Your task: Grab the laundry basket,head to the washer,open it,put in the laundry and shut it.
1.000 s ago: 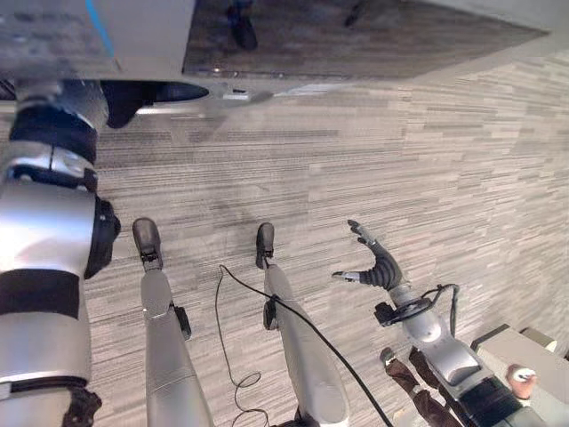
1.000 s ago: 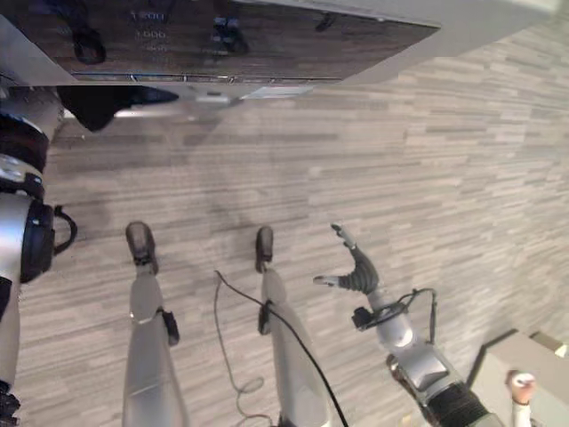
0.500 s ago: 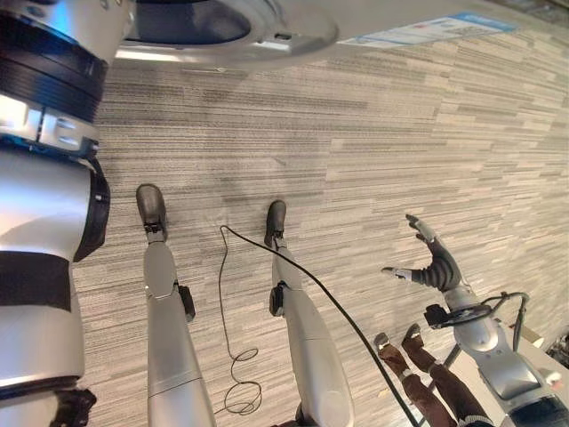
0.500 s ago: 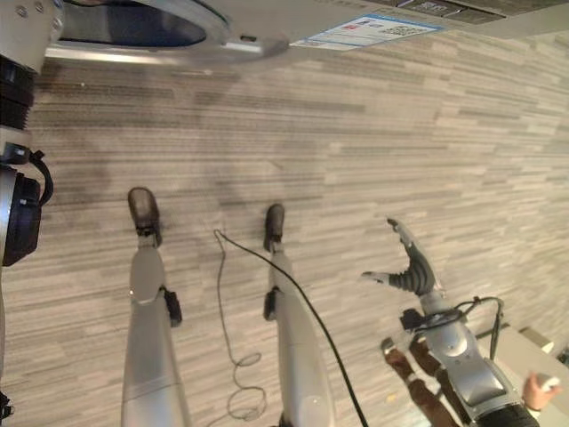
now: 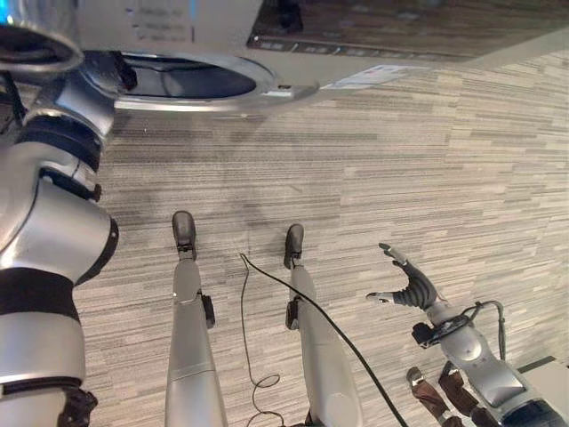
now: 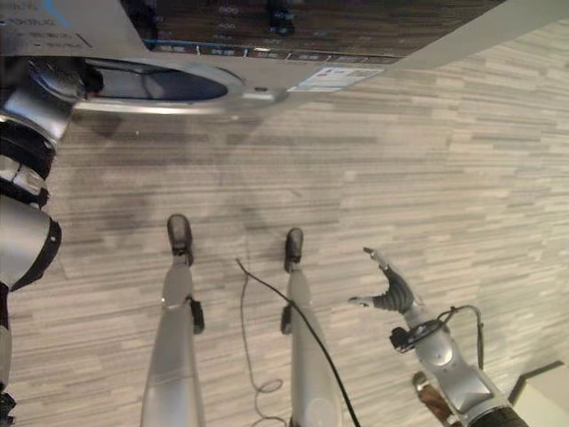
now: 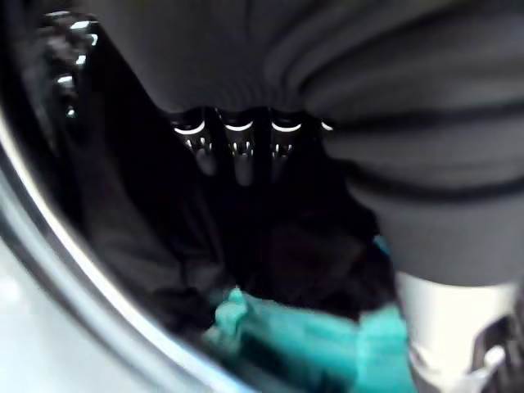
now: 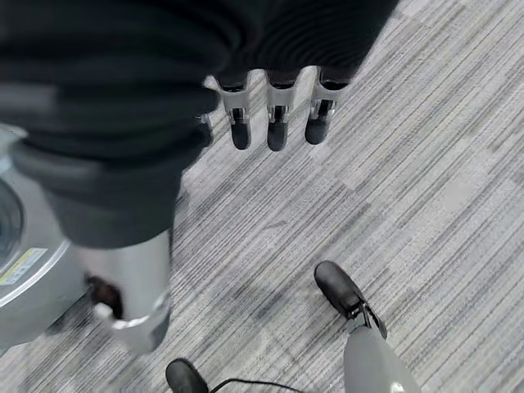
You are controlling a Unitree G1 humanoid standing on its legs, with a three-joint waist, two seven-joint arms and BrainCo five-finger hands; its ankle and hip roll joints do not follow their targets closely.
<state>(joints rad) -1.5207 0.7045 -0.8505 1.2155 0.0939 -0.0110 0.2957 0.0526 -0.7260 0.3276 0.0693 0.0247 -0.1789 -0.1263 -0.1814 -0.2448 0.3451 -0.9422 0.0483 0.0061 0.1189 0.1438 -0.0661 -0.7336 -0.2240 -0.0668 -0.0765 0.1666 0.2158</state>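
The washer (image 5: 373, 36) stands ahead with its round port (image 5: 191, 82) open. My left arm (image 5: 76, 124) reaches up into that port. In the left wrist view my left hand (image 7: 239, 155) is inside the dark drum, its fingers straight and holding nothing. Below them lie a teal cloth (image 7: 303, 332) and dark laundry (image 7: 303, 262), inside the silver port rim (image 7: 74, 270). My right hand (image 5: 411, 289) hangs over the carpet at the lower right, open and empty, with straight fingers (image 8: 277, 131).
Grey striped carpet (image 5: 427, 178) stretches to the right of the washer. A person's brown shoes (image 5: 436, 391) stand close behind my right arm. A pale box corner (image 5: 551, 374) shows at the lower right. The washer's front (image 8: 20, 246) is well away from my right hand.
The camera has tilted, so the washer's dark upper panel shows again. My left arm stays up in the port. My right hand is still open at my side.
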